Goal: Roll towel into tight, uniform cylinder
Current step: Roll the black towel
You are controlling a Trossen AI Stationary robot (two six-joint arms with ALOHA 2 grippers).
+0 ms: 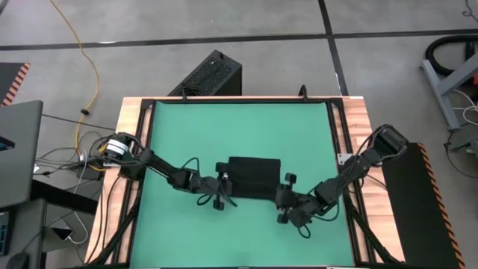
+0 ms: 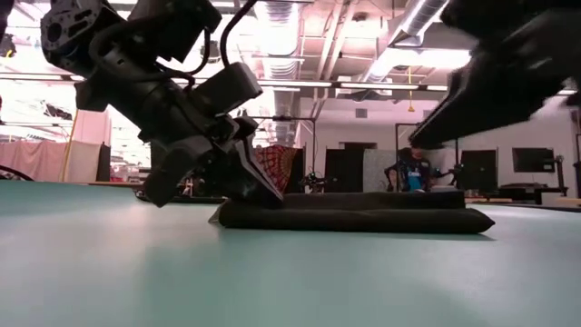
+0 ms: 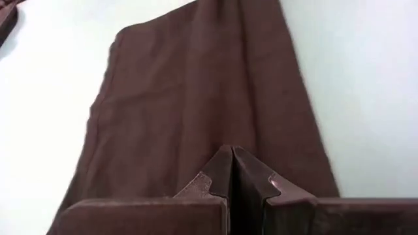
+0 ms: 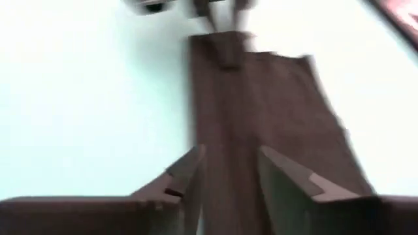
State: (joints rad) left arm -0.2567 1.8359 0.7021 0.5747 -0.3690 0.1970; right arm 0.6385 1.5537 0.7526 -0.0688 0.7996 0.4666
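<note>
Roughly centred, the green mat (image 1: 239, 142) covered most of the wooden table (image 1: 358, 119), framed by a black rail. Beyond the table's far edge a black ribbed box (image 1: 213, 75) sat on the grey floor, with a yellow cable (image 1: 82, 60) trailing off to the left.

Next biggest, the towel (image 1: 254, 177) lay on the mat slightly nearer the front edge than the middle, folded into a flat dark rectangle, its long side running left to right between the two arms. In the low view the towel (image 2: 354, 216) looked like a low, thick slab with rounded ends, flat on the mat, not rolled up.

Left arm reached in from the table's left side; left gripper (image 1: 222, 184) sat at the towel's left end, tilted down onto it. Left wrist view showed its jaws pressed together, tips on the cloth; whether they pinched any fabric I could not tell.

Right arm came in from the right side; right gripper (image 1: 286, 196) was at the towel's right front corner. Its jaws stood apart with a gap, the towel's edge running under and between them, not clamped. In the low view it hung just above the towel's right end.

Far back in the room a person (image 2: 410, 171) was at a desk.
</note>
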